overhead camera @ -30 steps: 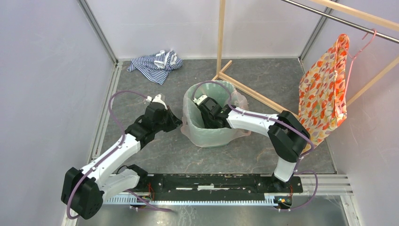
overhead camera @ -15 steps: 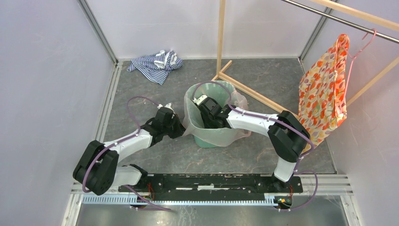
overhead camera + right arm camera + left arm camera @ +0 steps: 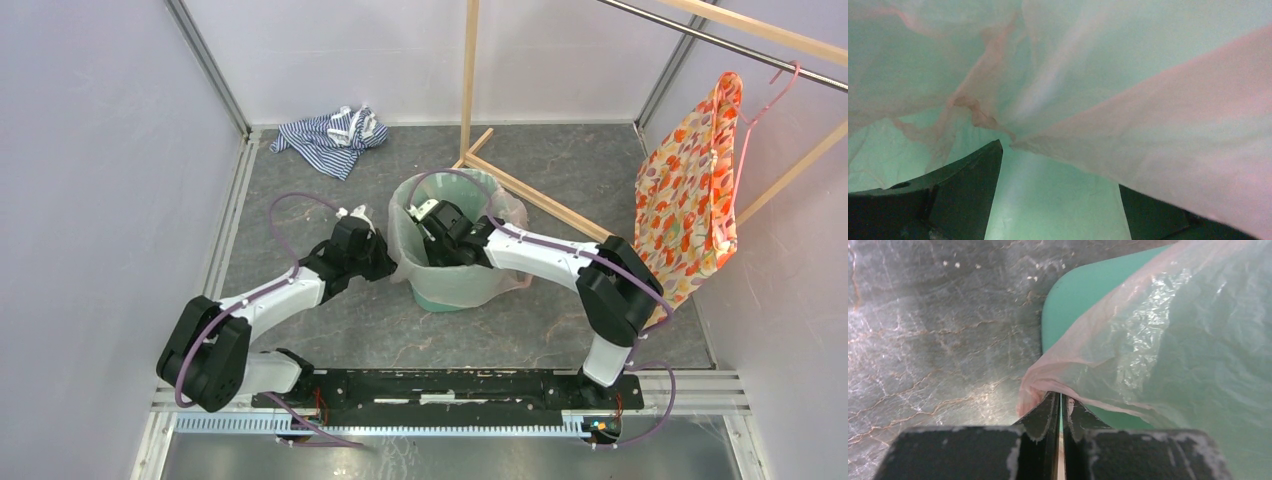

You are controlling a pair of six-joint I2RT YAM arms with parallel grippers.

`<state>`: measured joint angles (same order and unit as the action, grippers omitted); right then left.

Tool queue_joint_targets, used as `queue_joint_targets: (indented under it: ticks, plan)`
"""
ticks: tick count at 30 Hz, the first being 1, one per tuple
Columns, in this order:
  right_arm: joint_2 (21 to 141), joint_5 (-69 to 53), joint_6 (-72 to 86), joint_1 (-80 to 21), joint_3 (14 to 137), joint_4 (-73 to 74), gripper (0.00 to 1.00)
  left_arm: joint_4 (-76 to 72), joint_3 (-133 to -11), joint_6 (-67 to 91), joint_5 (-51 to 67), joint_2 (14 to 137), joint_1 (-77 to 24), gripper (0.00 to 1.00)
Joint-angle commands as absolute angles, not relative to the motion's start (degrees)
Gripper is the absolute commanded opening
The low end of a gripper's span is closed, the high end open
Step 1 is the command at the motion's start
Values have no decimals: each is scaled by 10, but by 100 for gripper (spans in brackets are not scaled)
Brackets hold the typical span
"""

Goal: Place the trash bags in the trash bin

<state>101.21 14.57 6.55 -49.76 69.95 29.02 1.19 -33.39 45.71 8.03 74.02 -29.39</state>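
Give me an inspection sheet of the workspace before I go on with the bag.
Surface: grey marbled table; nothing spilled.
Job's things: pink trash bag lines the green trash bin, its edge draped over the rim.
Clutter: striped cloth at back left; floral garment hanging at right.
Grippers: left gripper has its fingers shut on the bag's edge outside the bin; right gripper is open inside the bag.
Cables: purple cables loop off both arms, one over the bin.
Surroundings: wooden rack, white walls.
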Motion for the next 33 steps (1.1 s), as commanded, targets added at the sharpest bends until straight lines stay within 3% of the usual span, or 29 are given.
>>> queue_joint_targets:
  ticks: [1, 10, 26, 33]
  plan:
    - [980, 130, 60, -495, 743, 317, 90, 30, -373, 447, 70, 731, -296, 10]
    - [969, 132, 54, -495, 775, 353, 91, 53, -379, 439, 45, 731, -296, 10]
    - [941, 135, 53, -506, 765, 356, 79, 80, -394, 422, 29, 736, -296, 10]
    - [921, 141, 56, -512, 763, 342, 79, 89, -408, 415, 26, 739, -297, 10]
